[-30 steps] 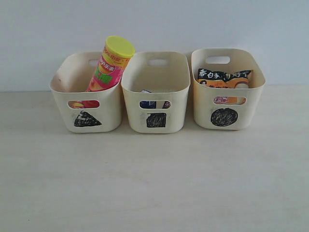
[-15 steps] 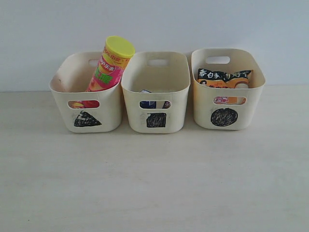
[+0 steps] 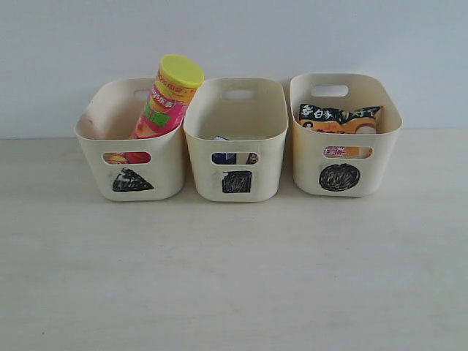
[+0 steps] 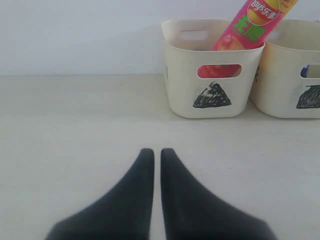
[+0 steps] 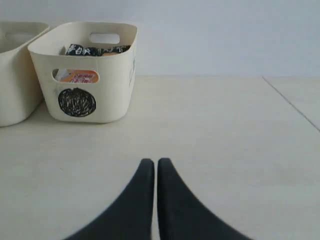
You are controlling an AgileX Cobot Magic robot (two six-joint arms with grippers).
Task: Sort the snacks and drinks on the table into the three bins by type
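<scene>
Exterior view: every snack in sight sits in a tub, and nothing has shifted over the last second.
The pink cardboard chip can with a yellow lid (image 3: 167, 102) leans out of the cream plastic triangle-marked bin (image 3: 164, 164). The orange-brown noodle packet (image 3: 340, 118) lies in the circle-marked bin (image 3: 380, 157). Only a blue-and-white sliver (image 3: 225, 158) shows through the handle slot of the square-marked bin (image 3: 270, 161), too little to name. No loose item lies on the pale table (image 3: 234, 278), so sorting looks finished. The yellow can and drink pouch cannot be made out. The black left gripper (image 4: 156, 152) and right gripper (image 5: 155, 162) hover low, jaws pressed together, holding nothing.
</scene>
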